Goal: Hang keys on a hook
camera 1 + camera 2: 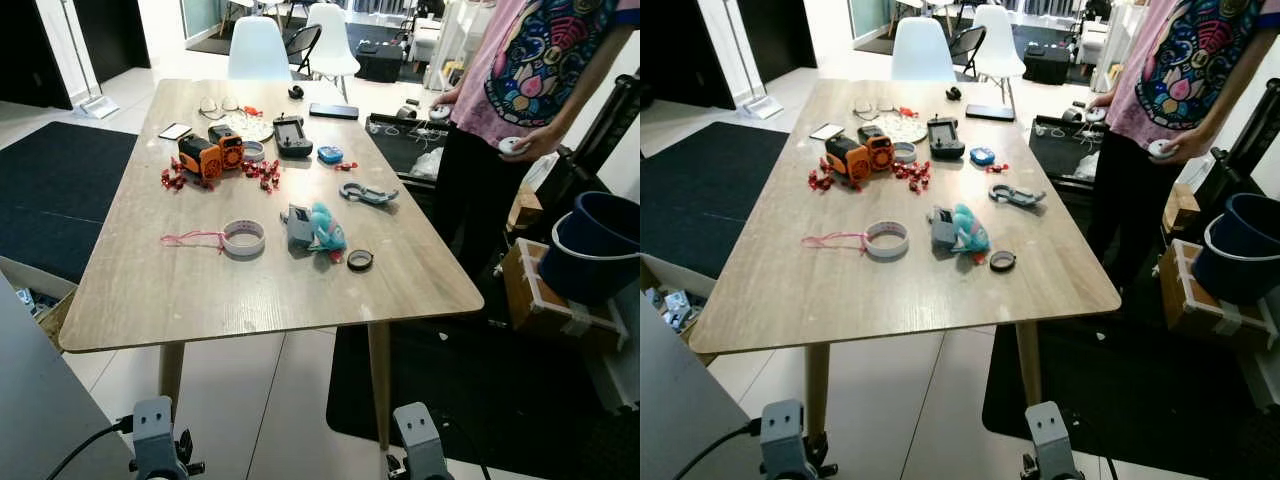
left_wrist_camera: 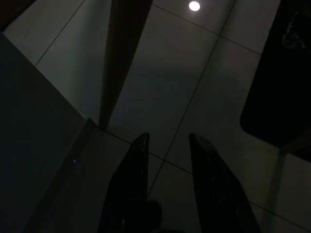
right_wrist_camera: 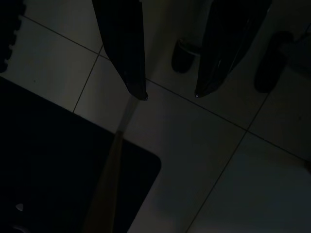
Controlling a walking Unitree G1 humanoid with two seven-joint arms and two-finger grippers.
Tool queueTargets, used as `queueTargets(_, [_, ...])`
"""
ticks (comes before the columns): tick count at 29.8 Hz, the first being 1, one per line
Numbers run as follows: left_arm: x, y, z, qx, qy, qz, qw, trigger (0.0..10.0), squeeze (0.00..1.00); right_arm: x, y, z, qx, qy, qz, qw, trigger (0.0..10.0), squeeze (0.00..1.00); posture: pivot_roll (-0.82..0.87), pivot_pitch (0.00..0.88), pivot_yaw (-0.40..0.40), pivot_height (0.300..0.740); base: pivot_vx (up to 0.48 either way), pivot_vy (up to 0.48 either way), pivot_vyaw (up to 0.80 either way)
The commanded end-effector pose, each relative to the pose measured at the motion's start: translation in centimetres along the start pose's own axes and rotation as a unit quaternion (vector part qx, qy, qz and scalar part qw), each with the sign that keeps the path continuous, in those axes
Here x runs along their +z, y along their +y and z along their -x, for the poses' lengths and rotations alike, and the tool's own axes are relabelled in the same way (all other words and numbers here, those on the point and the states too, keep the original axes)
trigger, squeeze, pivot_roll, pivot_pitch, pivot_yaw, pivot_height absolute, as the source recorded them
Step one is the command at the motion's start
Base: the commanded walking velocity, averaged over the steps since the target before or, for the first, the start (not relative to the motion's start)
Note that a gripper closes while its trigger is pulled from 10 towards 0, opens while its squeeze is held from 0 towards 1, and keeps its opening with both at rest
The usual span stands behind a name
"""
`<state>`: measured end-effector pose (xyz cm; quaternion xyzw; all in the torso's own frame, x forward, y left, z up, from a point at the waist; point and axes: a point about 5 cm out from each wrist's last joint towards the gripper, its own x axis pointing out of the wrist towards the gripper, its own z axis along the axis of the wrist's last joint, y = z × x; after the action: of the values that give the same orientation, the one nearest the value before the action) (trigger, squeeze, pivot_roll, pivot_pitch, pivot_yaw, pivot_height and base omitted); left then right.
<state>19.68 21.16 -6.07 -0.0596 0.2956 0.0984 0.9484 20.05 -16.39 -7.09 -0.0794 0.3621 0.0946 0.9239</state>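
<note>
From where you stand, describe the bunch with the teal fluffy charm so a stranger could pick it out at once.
Start at the long wooden table and go to its near half, toward the side where the person stands. There, between the white tape roll and a small black round lid, lies the key bunch: a grey fob joined to a teal fluffy charm, the only furry, bright teal thing there.
</note>
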Motion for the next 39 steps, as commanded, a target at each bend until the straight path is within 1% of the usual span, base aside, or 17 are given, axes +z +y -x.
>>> queueTargets(1, [-0.1, -0.1, 0.0, -0.002, 0.002, -0.004, 1.000, 10.0, 0.00, -0.1, -0.4, 0.1, -0.006, 0.003, -0.001, 1.000, 10.0, 0.00, 0.07, 0.041, -0.052, 0.740, 0.000, 0.000, 0.00])
queueTargets(6, [0.0, -0.2, 0.0, -0.001, 0.000, -0.005, 1.000, 10.0, 0.00, -0.3, -0.8, 0.2, -0.009, 0.006, 0.000, 1.000, 10.0, 0.00, 0.07, 0.041, -0.052, 0.740, 0.000, 0.000, 0.00])
queueTargets(7, [0.1, -0.3, -0.1, -0.002, -0.003, -0.005, 1.000, 10.0, 0.00, -0.4, -1.1, 0.3, -0.010, 0.010, 0.000, 1.000, 10.0, 0.00, 0.07, 0.041, -0.054, 0.740, 0.000, 0.000, 0.00])
queueTargets(13, [0.3, -0.5, -0.1, -0.004, -0.007, -0.006, 1.000, 10.0, 0.00, -0.6, -1.3, 0.3, -0.011, 0.015, 0.000, 1.000, 10.0, 0.00, 0.07, 0.038, -0.054, 0.740, 0.000, 0.000, 0.00])
queueTargets(17, [0.3, -0.5, -0.1, -0.006, -0.007, -0.008, 1.000, 10.0, 0.00, -0.7, -1.3, 0.3, -0.011, 0.016, 0.000, 1.000, 10.0, 0.00, 0.07, 0.038, -0.054, 0.740, 0.000, 0.000, 0.00])
queueTargets(23, [0.3, -0.7, -0.2, -0.009, -0.007, -0.013, 1.000, 10.0, 0.00, -0.8, -1.0, 0.3, -0.010, 0.021, 0.000, 1.000, 10.0, 0.00, 0.07, 0.037, -0.054, 0.740, 0.000, -0.449, 0.00])
queueTargets(24, [0.4, -0.7, -0.2, -0.008, -0.008, -0.005, 1.000, 10.0, 0.00, -0.9, -0.9, 0.3, -0.009, 0.021, 0.000, 1.000, 10.0, 0.00, 0.07, 0.036, -0.054, 0.740, 0.000, 0.000, 0.00])
queueTargets(30, [0.4, -0.5, -0.2, -0.008, -0.004, -0.008, 1.000, 10.0, 0.00, -0.5, -0.2, 0.1, -0.005, 0.017, 0.002, 1.000, 10.0, 0.00, 0.07, 0.032, -0.054, 0.740, 0.000, 0.000, 0.00])
queueTargets(39, [0.4, -0.6, -0.2, -0.009, -0.003, -0.006, 1.000, 10.0, 0.00, -0.5, -0.4, 0.2, -0.005, 0.013, 0.001, 1.000, 10.0, 0.00, 0.07, 0.034, -0.055, 0.740, 0.000, 0.000, 0.00])
